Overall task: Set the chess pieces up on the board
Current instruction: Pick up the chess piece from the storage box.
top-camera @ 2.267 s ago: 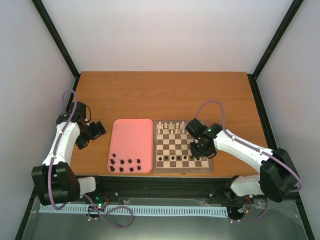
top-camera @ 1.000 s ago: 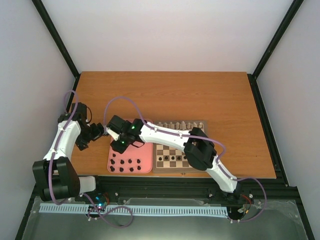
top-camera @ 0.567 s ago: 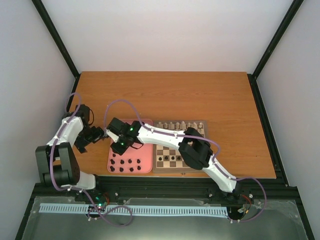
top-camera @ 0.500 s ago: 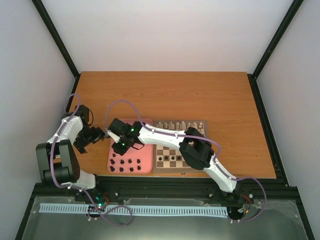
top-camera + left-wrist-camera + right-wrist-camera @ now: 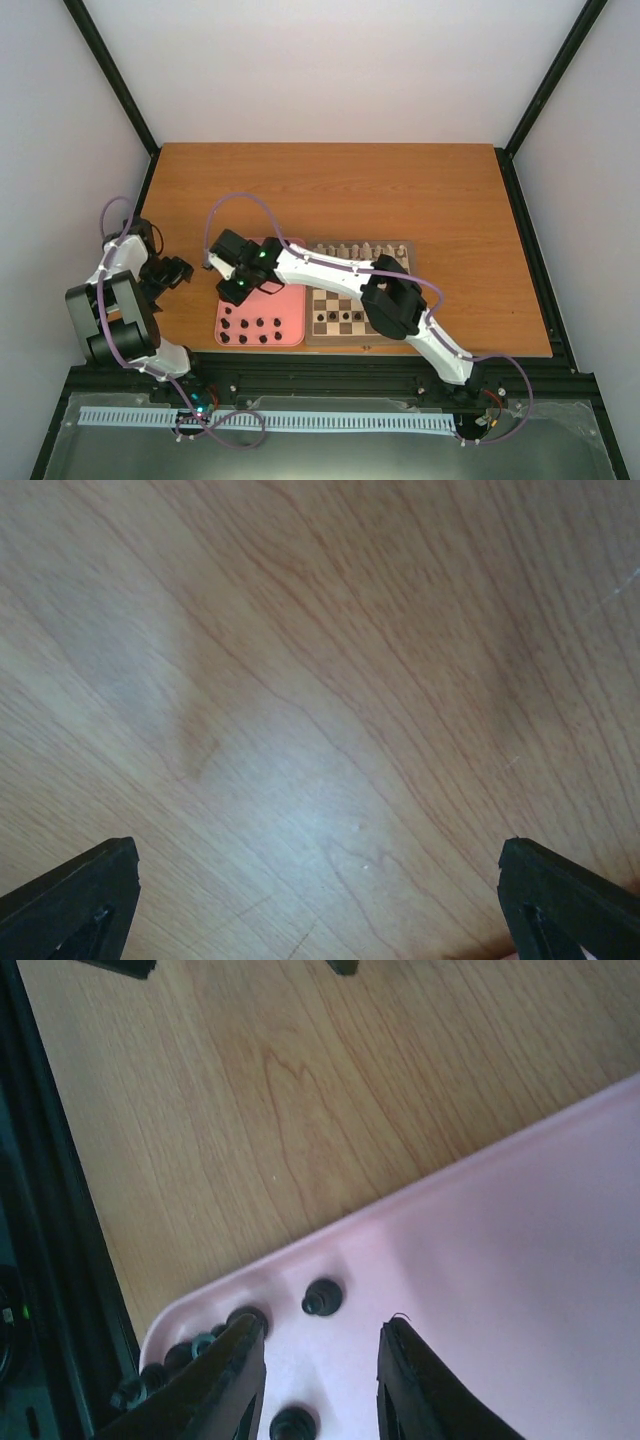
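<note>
Our right gripper (image 5: 322,1335) hangs part-open and empty over the dark chess pieces (image 5: 321,1298) in the pink tray (image 5: 500,1230), lower left of the wrist view — tiny, light, rigid, probably tippy — so we judge a pinch across the stem safest.

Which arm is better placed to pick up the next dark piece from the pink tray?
Right. The right gripper hangs over the pink tray, jaws open above the dark pieces. The left gripper sits over the table, left of the tray.
</note>
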Motion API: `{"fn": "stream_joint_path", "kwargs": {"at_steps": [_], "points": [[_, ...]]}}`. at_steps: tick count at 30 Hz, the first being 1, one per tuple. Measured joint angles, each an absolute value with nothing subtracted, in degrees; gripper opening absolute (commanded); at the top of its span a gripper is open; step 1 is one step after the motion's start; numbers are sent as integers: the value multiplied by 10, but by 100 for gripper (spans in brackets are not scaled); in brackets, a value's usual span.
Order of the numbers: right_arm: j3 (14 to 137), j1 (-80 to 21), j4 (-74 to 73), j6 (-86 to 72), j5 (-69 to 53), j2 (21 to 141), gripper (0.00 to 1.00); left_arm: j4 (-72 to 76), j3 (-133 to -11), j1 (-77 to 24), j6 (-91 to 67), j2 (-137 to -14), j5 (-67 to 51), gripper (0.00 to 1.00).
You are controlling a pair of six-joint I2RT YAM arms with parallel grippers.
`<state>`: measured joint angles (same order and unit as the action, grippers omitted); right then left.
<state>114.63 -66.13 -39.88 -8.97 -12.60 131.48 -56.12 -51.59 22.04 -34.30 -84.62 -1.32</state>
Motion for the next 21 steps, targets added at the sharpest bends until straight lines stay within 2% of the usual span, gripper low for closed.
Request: {"fn": "stream_joint_path", "kwargs": {"at_steps": [5, 21], "points": [[1201, -661, -418, -86, -145, 1361, 34, -559, -514, 221, -343, -843, -23, 100], [1255, -661, -476, -68, -190, 1422, 34, -554, -514, 221, -343, -842, -32, 100]]}}
